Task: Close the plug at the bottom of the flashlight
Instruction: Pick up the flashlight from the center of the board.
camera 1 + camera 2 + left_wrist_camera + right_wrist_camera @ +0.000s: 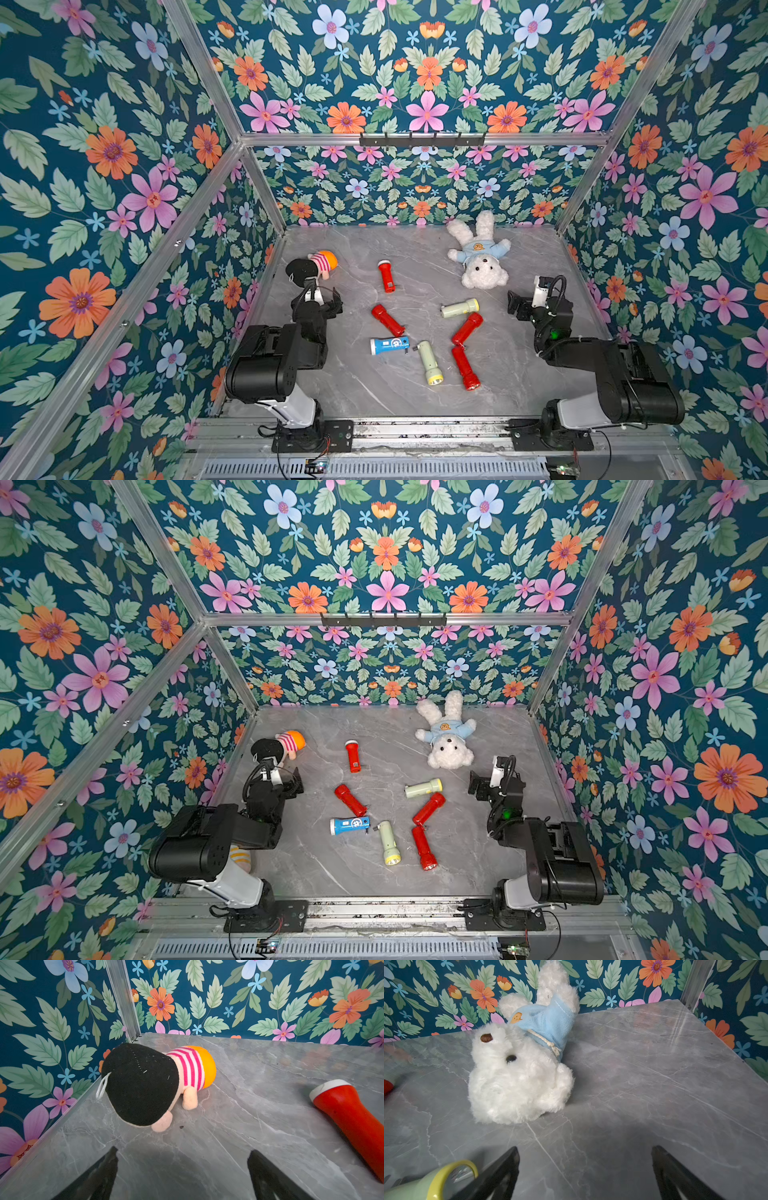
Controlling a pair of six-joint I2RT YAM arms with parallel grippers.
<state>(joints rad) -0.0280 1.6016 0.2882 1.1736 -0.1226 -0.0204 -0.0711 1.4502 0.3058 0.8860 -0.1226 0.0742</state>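
In both top views, smooth cylindrical plastic flashlights in red, pale green and blue are seen lying flat on the veined grey marble-look tabletop, between the left claw and the right claw.

In the left wrist view, a soft fabric doll with black head and pink-striped body is found ahead of the spread, empty left claw. A glossy red flashlight with white rim lies off to one side.

In the right wrist view, a fluffy white plush bear in pale-blue fleece is seen ahead of the right claw, which is also spread and empty. A pale green flashlight with yellow rim lies just beside one finger.
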